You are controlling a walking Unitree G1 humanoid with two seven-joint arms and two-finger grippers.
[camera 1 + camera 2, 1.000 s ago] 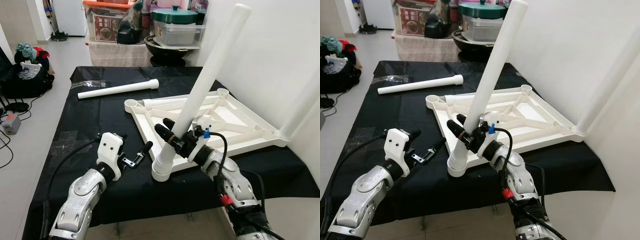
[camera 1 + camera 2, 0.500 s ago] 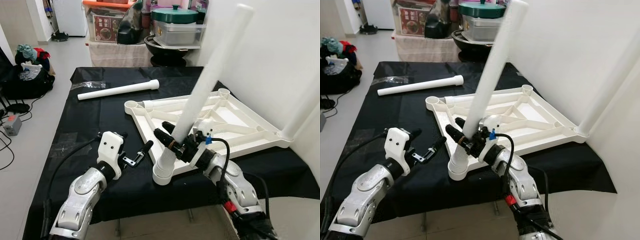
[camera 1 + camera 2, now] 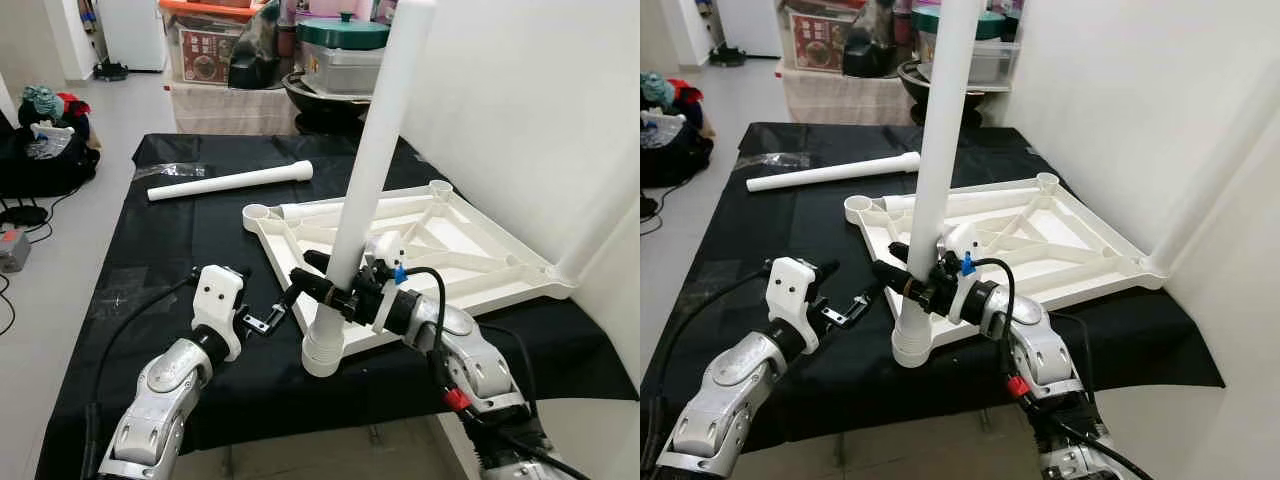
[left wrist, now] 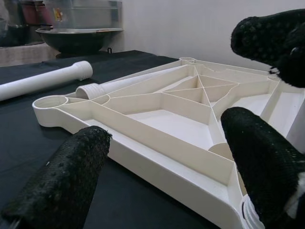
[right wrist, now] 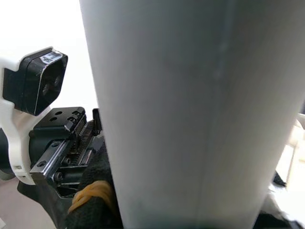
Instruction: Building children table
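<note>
Black fingers [image 3: 312,282] of the right gripper [image 3: 325,287] clench the lower part of a white table leg [image 3: 372,165], which stands nearly upright with its flared foot [image 3: 321,352] in the socket at the near corner of the upturned white tabletop [image 3: 420,250]. Just to the left, the left gripper [image 3: 275,312] hovers over the cloth with its fingers [image 4: 62,183] spread apart, grasping nothing, pointed at that same corner. Beyond, the tabletop lies ribbed side up, with a second leg [image 3: 610,205] rising from its right corner beside the white wall [image 3: 520,90]. Farther back, a loose leg [image 3: 230,181] lies flat on the cloth. Behind the table stand a dark wok [image 3: 325,92] and a lidded container [image 3: 345,52].
</note>
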